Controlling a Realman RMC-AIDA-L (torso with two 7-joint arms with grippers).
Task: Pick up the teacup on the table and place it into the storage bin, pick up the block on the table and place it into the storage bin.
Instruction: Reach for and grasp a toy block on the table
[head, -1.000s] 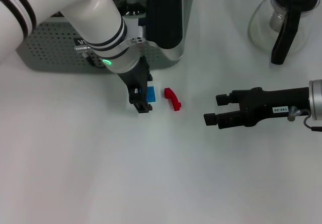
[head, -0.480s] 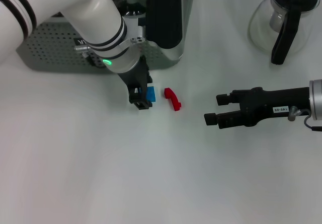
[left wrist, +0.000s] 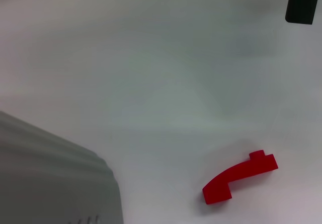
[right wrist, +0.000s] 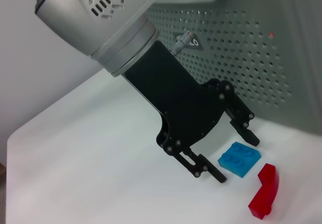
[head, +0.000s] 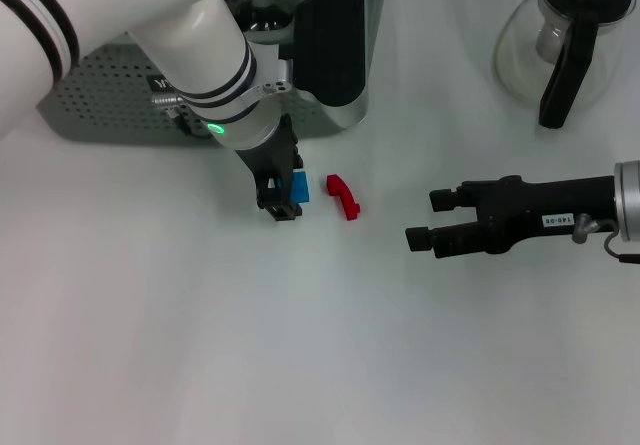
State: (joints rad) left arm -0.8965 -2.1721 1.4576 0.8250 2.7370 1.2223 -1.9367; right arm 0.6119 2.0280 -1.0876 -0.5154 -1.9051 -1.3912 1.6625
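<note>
The left gripper (head: 283,191) is down at the blue block (head: 299,186), fingers either side, now clamped. The block lies on the tabletop near the far edge, just before the storage bin (head: 110,100), a red piece (head: 343,196) beside it. Block pickup, it seems. The right gripper (head: 425,220) waits, fingers apart, toward the right edge.

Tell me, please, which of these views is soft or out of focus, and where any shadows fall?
Left wrist view: soft throughout, the storage bin a grey blur, the red block casting a faint shadow. Right wrist view: sharp on the left claw clamped on the blue block. Head view: even light, slight shadow under the right claw.
</note>
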